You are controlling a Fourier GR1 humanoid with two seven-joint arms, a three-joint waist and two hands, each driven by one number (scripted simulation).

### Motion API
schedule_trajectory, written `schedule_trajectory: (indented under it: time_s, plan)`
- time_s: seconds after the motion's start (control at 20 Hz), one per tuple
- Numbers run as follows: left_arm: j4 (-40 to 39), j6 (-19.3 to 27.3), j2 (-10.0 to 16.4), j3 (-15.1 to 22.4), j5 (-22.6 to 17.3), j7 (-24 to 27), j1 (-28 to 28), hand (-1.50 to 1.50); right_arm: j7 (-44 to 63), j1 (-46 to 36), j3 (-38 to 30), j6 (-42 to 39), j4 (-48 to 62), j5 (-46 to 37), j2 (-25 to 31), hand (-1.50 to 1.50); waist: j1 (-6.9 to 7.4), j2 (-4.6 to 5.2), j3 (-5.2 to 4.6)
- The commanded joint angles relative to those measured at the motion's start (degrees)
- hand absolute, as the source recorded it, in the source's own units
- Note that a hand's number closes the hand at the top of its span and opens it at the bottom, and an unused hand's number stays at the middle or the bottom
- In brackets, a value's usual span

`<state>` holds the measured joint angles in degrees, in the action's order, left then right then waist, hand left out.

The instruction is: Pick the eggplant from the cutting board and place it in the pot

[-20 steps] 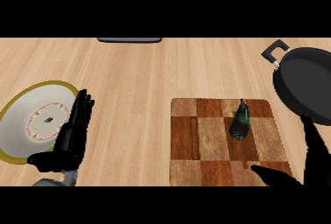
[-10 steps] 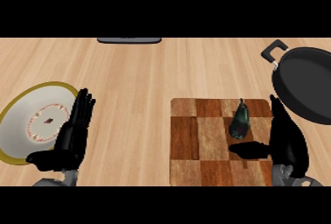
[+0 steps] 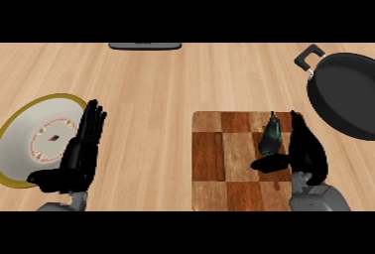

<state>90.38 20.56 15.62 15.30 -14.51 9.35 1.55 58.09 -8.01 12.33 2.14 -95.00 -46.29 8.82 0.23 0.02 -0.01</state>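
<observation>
A dark green eggplant (image 3: pixel 272 137) lies near the far right corner of the checkered wooden cutting board (image 3: pixel 223 163). My right hand (image 3: pixel 304 151) stands open over the board's right edge, right beside the eggplant, fingers straight and pointing away, thumb stretched left just below the eggplant. The black pot (image 3: pixel 348 94) sits at the right edge of the counter, its handle pointing to the far left. My left hand (image 3: pixel 77 156) rests open at the lower left, fingers up, over the edge of a plate.
A white plate with a yellow rim (image 3: pixel 33 136) lies at the left. A dark flat object (image 3: pixel 145 45) sits at the counter's far edge. Bare wooden counter (image 3: pixel 161 84) stretches between the plate, the board and the pot.
My right hand has come up from the lower right and forward over the board, ending beside the eggplant. The eggplant and the left hand have stayed in place.
</observation>
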Motion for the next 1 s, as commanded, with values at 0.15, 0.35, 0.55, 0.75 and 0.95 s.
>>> schedule_trajectory:
  time_s: [0.15,0.35,0.55,0.75,0.95]
  plan:
    - [1.0,-1.5,-2.1,-1.9,3.5,-0.5,-1.5,0.0,-1.6,-2.7,0.1,3.6,9.4,-4.1,-5.5,-1.5,0.06,0.0,0.02]
    - [-2.5,-2.8,-5.4,-3.8,5.7,0.2,0.6,0.0,-4.4,-0.3,-3.4,0.1,7.5,-2.6,-3.0,-1.5,-0.21,-0.03,0.01]
    - [-1.1,-6.6,-3.9,-5.7,5.3,0.6,-1.6,0.0,-5.6,-2.6,-3.6,3.4,14.2,-4.7,-5.4,-1.5,-0.05,-0.01,0.01]
    - [2.8,-6.2,-5.0,-6.3,6.8,-3.0,-2.3,0.0,-9.7,0.7,-4.7,5.3,14.4,-4.0,-5.4,-1.5,-0.14,-0.05,0.02]
    - [1.2,-6.0,-5.5,-6.7,7.3,-5.1,0.3,0.0,-12.5,-5.4,-5.8,7.0,20.6,-7.7,-2.6,1.5,0.11,0.06,0.03]
